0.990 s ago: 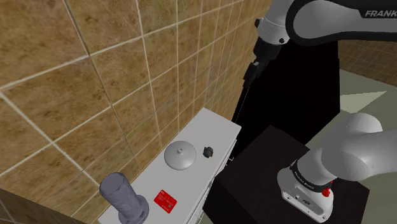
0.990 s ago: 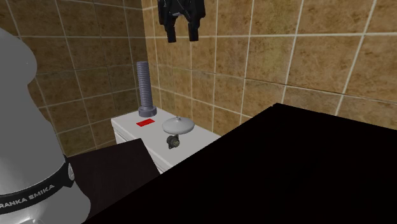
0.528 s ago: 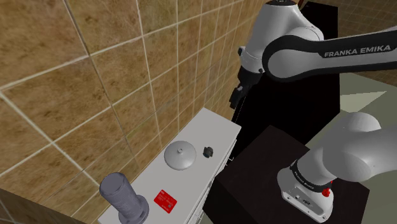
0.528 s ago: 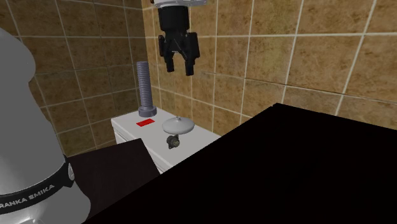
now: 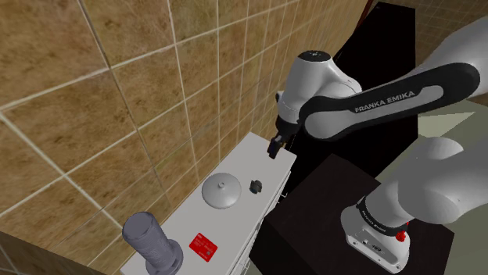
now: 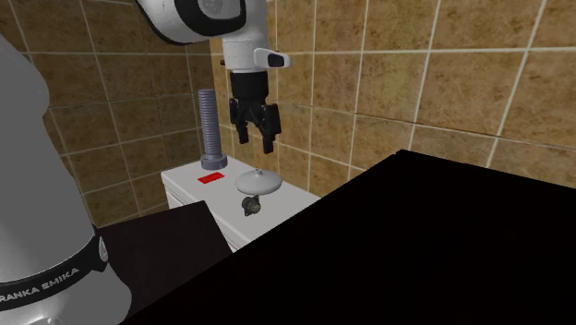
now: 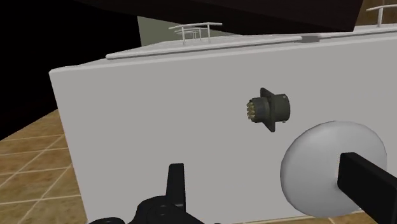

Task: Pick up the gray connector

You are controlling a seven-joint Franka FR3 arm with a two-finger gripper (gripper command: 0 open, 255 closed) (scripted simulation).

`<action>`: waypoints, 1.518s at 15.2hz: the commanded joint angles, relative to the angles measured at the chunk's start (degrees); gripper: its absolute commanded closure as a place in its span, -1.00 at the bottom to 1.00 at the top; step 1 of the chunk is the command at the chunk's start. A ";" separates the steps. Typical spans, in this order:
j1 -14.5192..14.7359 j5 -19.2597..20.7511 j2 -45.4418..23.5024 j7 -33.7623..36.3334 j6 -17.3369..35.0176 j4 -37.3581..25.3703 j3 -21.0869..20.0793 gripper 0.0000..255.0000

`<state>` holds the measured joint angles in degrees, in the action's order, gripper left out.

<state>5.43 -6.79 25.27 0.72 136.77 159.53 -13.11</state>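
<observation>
The connector point(image 5: 255, 186) is a small dark grey round plug with a square flange. It lies on the white cabinet top point(image 5: 266, 160) beside a grey domed lid point(image 5: 223, 190). In the second exterior view the connector point(image 6: 249, 209) sits near the top's front edge, just below the lid point(image 6: 258, 181). My black gripper point(image 6: 256, 143) hangs open above the lid, empty, and clear of everything. In the shoulder view the gripper point(image 5: 275, 148) hovers over the far end of the top. In the wrist view the connector point(image 7: 268, 109), pins showing, lies ahead of the open gripper point(image 7: 261, 170), next to the lid point(image 7: 331, 165).
A tall grey bolt point(image 5: 152, 242) stands upright at the near end of the top, with a red card point(image 5: 204, 246) beside it. A brown tiled wall point(image 5: 117, 94) runs close along the cabinet. The black stand point(image 5: 328, 203) borders the other side.
The arm has swung down and toward the cabinet. The gripper has dropped from high against the wall to just above the lid, and has stayed open.
</observation>
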 commanded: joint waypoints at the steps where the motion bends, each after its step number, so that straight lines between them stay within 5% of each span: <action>1: 0.28 -0.18 -4.86 1.06 5.05 0.28 -1.31 -1.00; 6: 0.30 1.60 -17.10 5.11 16.51 0.15 -4.63 -1.00; 10: -0.08 8.65 -28.15 12.05 24.94 -1.59 -6.08 -1.00; 16: 2.89 18.10 -36.75 19.56 31.11 -3.42 -1.84 -1.00; 21: 5.72 21.84 -40.66 22.39 34.09 -4.36 1.86 -1.00; 22: 5.74 21.86 -40.69 22.41 34.10 -4.37 1.89 1.00; 23: 5.68 21.79 -40.61 22.36 34.04 -4.36 1.80 1.00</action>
<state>10.99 14.89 -15.19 23.00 170.72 155.22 -11.39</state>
